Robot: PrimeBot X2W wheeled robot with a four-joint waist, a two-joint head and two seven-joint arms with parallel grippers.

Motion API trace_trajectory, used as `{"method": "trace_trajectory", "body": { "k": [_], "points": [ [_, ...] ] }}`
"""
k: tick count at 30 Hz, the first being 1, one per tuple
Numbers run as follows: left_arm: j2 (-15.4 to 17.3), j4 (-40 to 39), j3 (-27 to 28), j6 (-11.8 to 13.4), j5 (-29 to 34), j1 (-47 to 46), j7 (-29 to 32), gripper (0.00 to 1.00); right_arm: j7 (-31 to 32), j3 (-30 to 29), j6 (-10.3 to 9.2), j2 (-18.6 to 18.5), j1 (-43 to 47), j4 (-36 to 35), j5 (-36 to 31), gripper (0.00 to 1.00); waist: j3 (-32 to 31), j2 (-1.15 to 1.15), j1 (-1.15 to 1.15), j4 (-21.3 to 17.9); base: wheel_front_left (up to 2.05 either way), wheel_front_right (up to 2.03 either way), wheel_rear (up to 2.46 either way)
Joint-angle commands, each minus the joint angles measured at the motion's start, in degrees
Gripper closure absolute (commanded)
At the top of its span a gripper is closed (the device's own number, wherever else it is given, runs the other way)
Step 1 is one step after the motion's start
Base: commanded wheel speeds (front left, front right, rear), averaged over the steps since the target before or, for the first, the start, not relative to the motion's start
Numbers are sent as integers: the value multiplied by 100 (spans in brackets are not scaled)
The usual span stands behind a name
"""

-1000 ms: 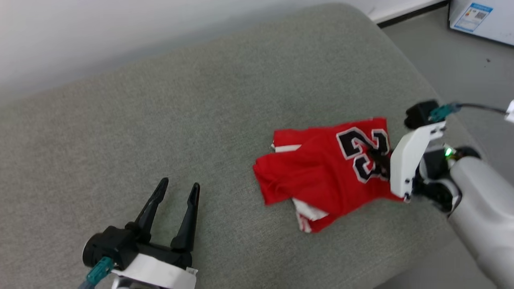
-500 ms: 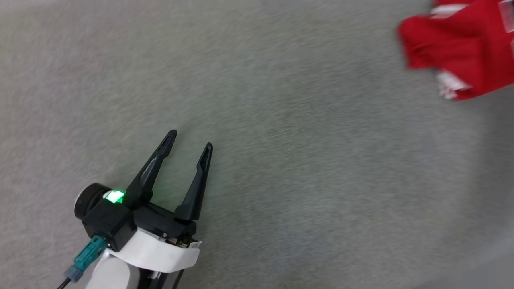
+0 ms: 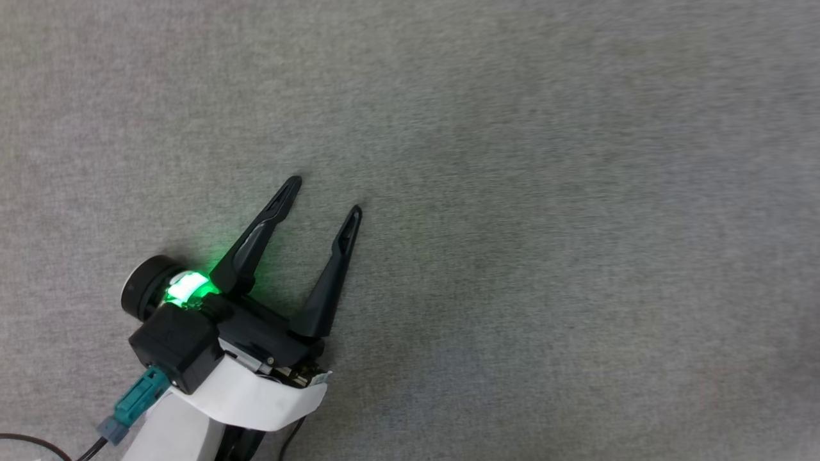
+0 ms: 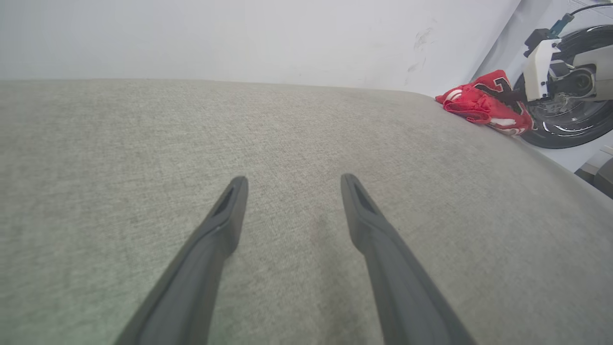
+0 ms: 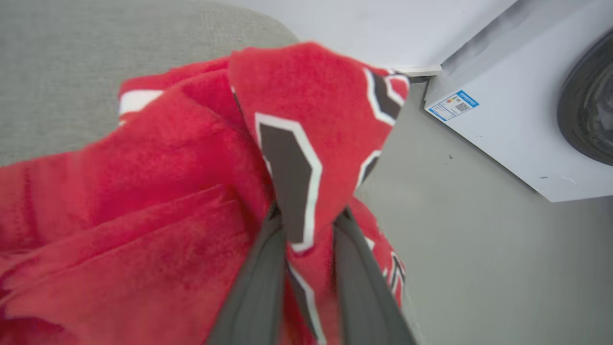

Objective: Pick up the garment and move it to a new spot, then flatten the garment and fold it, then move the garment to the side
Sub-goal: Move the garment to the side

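Note:
The garment (image 5: 158,167), a bright red jersey with black white-outlined numbers, is bunched up in the right wrist view. My right gripper (image 5: 309,230) is shut on a fold of it, cloth pinched between the two fingers. Far off in the left wrist view the garment (image 4: 479,103) lies crumpled at the grey cushion's far right edge, with my right gripper's white housing (image 4: 539,67) against it. My left gripper (image 3: 325,195) stands open over bare cushion, nothing between its fingers, a green light glowing at its wrist. Seen from its own wrist camera, the left gripper (image 4: 292,184) points across the cushion.
The grey fabric cushion (image 3: 544,224) spreads wide around my left gripper. A white wall (image 4: 239,38) rises behind the cushion. Beside the cushion's right edge stands a white appliance (image 5: 517,120) with a label and a dark round door (image 4: 570,115), on a grey floor (image 5: 479,263).
The head camera has swung left and down, so the garment and right arm slid out of its picture. My left gripper stays open, a green light now glowing at its wrist.

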Motion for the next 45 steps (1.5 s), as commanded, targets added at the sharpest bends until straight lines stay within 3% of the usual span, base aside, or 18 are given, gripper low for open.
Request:
{"method": "trace_trajectory", "body": {
  "k": [1, 2, 3, 17, 22, 28, 32, 35, 39, 45],
  "points": [
    [40, 144, 15, 15, 7, 5, 31, 0, 80, -155, -10, -190, 134, 24, -156, 52, 145, 0, -1, 136, 0, 0, 0],
    [37, 179, 8, 15, 2, -4, 31, 0, 103, -295, -9, -191, 179, 23, -264, 7, 139, 0, -1, 137, 0, 0, 0],
    [39, 216, 8, 15, -2, 1, 32, 0, 82, -464, -9, -225, 186, 14, -391, 0, 124, 0, -1, 130, 0, 0, 0],
    [-218, 517, -118, 10, -131, 142, 21, 0, -291, -1966, -10, 178, 105, 15, -2257, 0, -842, 0, -1, -73, 0, 0, 0],
    [-384, 653, -137, 10, -202, 295, 12, 0, -630, -1993, -9, 484, 275, 10, -2137, 0, -1339, 0, -1, -33, 0, 0, 0],
    [-613, 733, -68, 10, -289, 550, 12, 0, -1477, -1583, -9, 902, 982, -447, -1667, 0, -1967, 0, -1, 65, 0, 0, 0],
    [-745, 766, 53, 10, -323, 773, 12, 0, -1840, -1167, -9, 1055, 1853, -1235, -1160, 0, -2381, 0, -1, 116, 0, 0, 0],
    [-893, 759, 205, 9, -395, 927, 12, 0, -1921, -1036, -10, 958, 2666, -2212, -768, 0, -2641, 0, -1, 179, 0, 0, 0],
    [-978, 836, 342, 9, -379, 1135, 11, 0, -1919, -1575, -9, 779, 4051, -3985, -718, 0, -2945, 0, -1, 304, 0, 0, 0],
    [-1107, 1022, 566, 9, -420, 1454, 12, 0, -1922, -2721, -8, 1432, 6062, -6135, -1206, 0, -3364, 0, -1, 456, 0, 0, 0]
  ]
}}
